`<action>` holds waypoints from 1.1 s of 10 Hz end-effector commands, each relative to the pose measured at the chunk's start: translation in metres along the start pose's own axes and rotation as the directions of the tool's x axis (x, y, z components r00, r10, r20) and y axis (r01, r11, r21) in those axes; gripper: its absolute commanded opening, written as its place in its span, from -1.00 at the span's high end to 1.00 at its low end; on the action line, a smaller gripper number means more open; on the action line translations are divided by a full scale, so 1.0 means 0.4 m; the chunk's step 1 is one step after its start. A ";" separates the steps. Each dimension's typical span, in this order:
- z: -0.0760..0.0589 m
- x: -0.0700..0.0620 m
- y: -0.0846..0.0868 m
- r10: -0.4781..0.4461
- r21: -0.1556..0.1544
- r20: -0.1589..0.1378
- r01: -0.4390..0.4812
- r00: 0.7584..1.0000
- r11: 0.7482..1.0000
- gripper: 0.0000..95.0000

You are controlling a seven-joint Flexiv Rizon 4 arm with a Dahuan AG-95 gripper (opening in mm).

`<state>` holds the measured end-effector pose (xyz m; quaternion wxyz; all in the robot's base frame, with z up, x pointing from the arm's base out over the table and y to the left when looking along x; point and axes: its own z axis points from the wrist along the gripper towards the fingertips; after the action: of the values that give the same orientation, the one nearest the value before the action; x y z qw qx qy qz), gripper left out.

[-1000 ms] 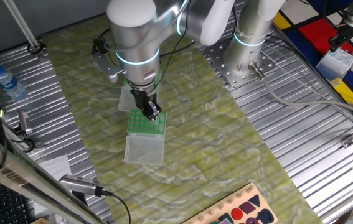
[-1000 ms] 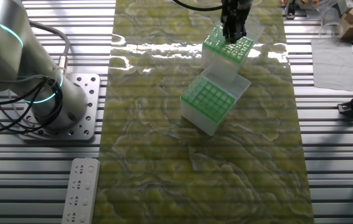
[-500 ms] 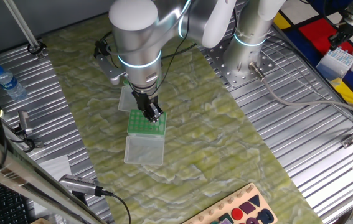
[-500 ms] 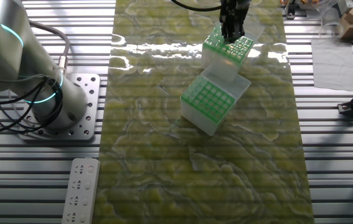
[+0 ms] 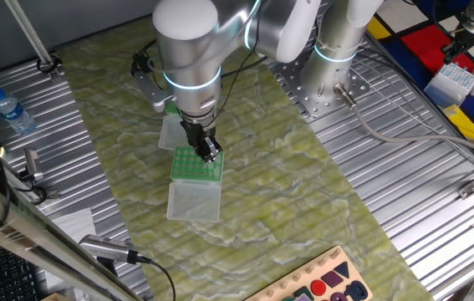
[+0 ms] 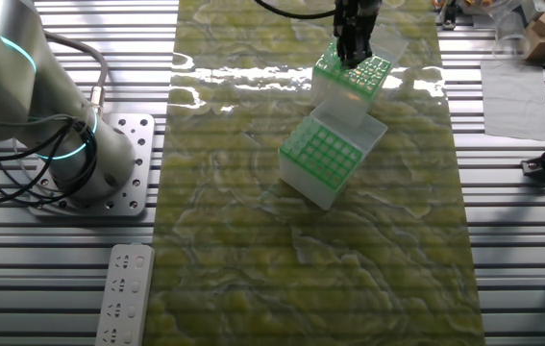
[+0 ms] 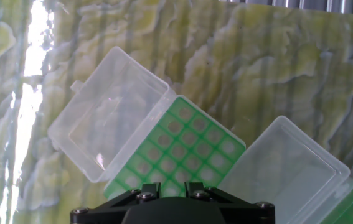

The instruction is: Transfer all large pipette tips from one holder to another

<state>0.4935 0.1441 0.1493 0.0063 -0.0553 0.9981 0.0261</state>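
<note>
From one fixed view, the gripper hangs right over a green-topped tip box on the marbled tabletop, clear lid flopped open. Can't tell how the jaws stand.

The other fixed view shows a second green box just beside it.

Hand view: empty-looking green grid; large pipette tips aren't discernible anywhere.

A ribbed metal table carries a green marbled mat. Two green-topped boxes sit mid-mat; a bottle lies beside the mat.
</note>
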 end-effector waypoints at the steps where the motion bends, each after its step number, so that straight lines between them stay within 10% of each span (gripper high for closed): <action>1: -0.004 0.002 0.000 0.002 0.000 -0.001 -0.002 1.000 1.000 1.00; 5: -0.063 -0.004 0.006 -0.019 0.002 -0.017 0.019 1.000 1.000 1.00; 11: -0.282 -0.016 0.003 -0.119 0.018 -0.070 0.120 0.990 0.993 1.00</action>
<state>0.4992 0.1407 0.2594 -0.0254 -0.1127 0.9932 0.0132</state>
